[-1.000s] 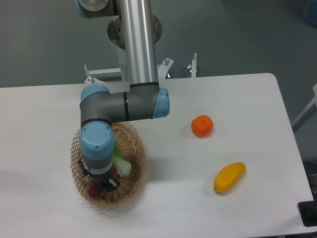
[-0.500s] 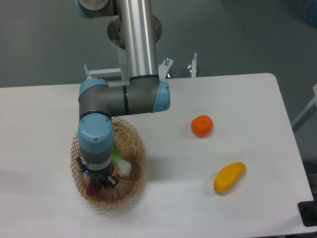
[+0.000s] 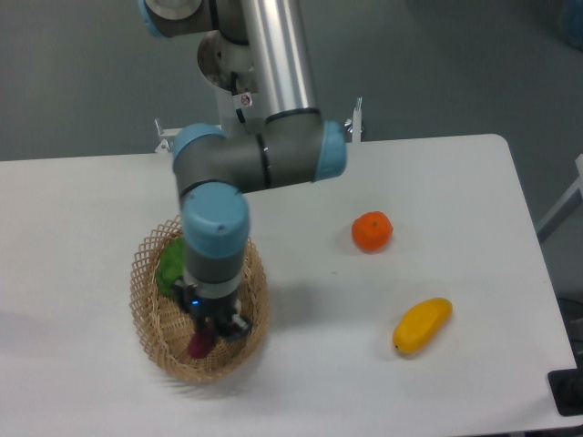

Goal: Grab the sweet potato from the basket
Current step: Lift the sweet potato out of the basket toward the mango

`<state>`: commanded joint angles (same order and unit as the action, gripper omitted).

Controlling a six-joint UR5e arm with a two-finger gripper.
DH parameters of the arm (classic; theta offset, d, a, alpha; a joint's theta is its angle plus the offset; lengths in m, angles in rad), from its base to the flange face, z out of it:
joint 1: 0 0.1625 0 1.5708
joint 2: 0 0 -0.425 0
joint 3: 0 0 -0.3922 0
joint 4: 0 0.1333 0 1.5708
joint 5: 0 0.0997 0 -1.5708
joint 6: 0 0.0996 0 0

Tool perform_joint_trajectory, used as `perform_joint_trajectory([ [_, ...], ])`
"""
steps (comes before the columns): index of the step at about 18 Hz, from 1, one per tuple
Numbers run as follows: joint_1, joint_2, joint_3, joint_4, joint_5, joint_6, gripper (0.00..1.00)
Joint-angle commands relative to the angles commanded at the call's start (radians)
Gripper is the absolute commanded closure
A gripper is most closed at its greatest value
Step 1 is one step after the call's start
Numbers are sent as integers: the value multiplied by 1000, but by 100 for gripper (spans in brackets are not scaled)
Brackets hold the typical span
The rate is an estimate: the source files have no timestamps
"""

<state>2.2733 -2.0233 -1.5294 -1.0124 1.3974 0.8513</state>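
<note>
Magenta sweet potato (image 3: pixel 200 344) lifted above wicker basket (image 3: pixel 155 314), near-left on table (image 3: pixel 82 209). Gripper (image 3: pixel 211 330) holding it. Green bok choy (image 3: pixel 170 262) alongside; orange (image 3: pixel 373 231), yellow fruit (image 3: pixel 422 326) far right.

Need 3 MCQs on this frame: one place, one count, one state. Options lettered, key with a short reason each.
1. Where is the sweet potato?
A. beside the orange
B. at the gripper, over the basket
C. at the table edge

2. How many pieces of produce lie on the table outside the basket?
A. none
B. two
C. four

3. What state is the bok choy in?
A. lying in the basket
B. held by the gripper
C. on the floor

Key: 1 B, magenta shows just below the fingers. 2 B, the orange and yellow fruit. 3 A, green leaves show inside the rim, beside the arm.
</note>
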Motion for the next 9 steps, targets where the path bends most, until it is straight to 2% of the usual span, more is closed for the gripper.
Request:
perform_joint_trajectory([
  [4, 69, 0, 9, 1, 3, 11, 89],
  [9, 150, 17, -3, -2, 3, 103, 90],
])
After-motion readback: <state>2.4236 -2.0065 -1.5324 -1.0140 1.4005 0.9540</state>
